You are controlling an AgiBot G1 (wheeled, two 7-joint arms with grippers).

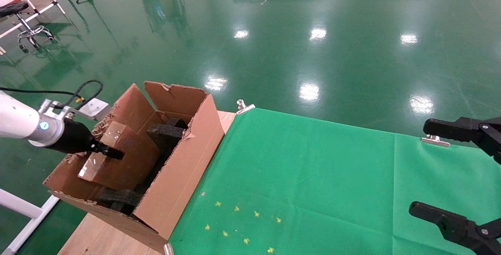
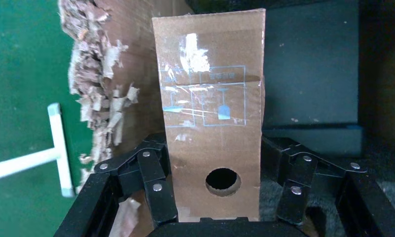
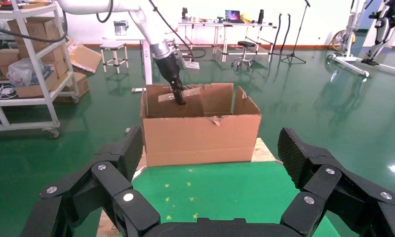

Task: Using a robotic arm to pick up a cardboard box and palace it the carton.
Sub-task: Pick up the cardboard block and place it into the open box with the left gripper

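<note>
The small brown cardboard box [image 1: 117,161] is tilted inside the large open carton [image 1: 184,169], held in my left gripper between black foam pieces [image 1: 166,133]. My left gripper [image 1: 111,152], on the white arm with a silver wrist, reaches into the carton and is shut on the box. In the left wrist view the box [image 2: 210,123] stands between the black fingers [image 2: 153,173], which touch both its sides; it has a round hole and a blue printed label. The carton's torn flap [image 2: 99,94] is beside it. My right gripper [image 1: 420,167] is open and empty, hovering at the table's right side, far from the carton [image 3: 200,138].
A green cloth [image 1: 313,176] with small yellow star marks [image 1: 238,223] covers the table, held by metal clips [image 1: 244,107]. Bare wood [image 1: 101,235] shows under the carton. A white frame [image 1: 23,208] stands at the left. Shelves with boxes [image 3: 32,74] stand behind.
</note>
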